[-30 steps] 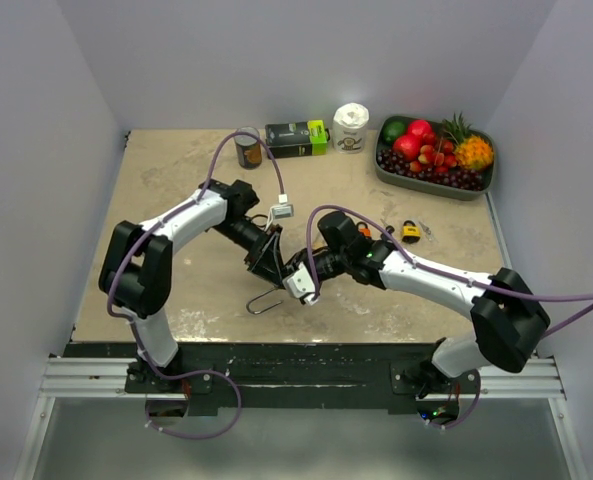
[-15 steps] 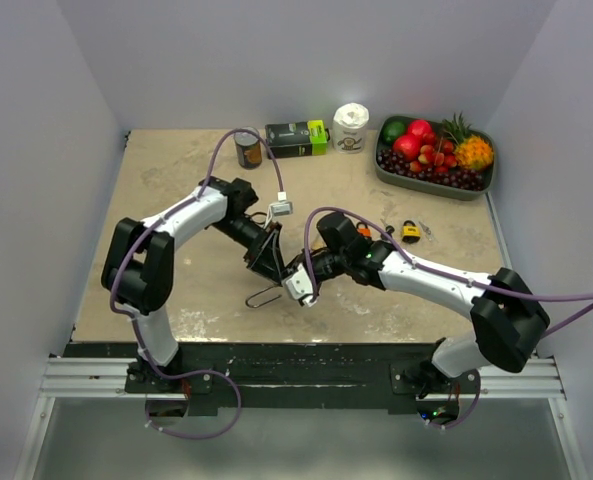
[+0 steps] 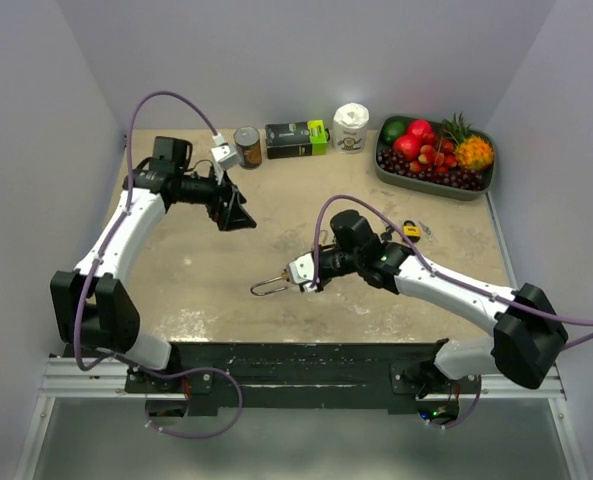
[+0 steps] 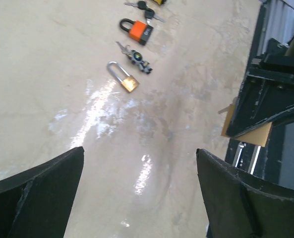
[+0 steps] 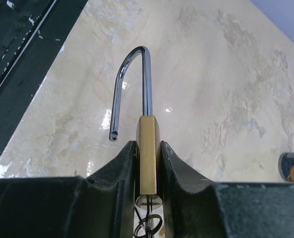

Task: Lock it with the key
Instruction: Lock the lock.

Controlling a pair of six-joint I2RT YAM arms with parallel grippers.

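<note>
**Left arm swung clear, padlock in the right gripper**

The left gripper (image 3: pixel 234 213) hangs over the table's (image 3: pixel 176 290) far-left part, jaws wide and empty. Bare tabletop runs from it to the near edge. A second ago it sat at centre against the lock; it has since swung away. At mid-table the right gripper (image 3: pixel 301 272) clamps the brass padlock (image 5: pixel 147 144) by its body, with the open shackle (image 3: pixel 267 288) pointing left. A can (image 3: pixel 248 147), a box (image 3: pixel 297 137) and a jar (image 3: pixel 351 127) line the back edge. An orange padlock (image 4: pixel 139 30) lies near the right arm. The tray (image 3: pixel 380 168) at far right holds fruit (image 3: pixel 408 146).
</note>
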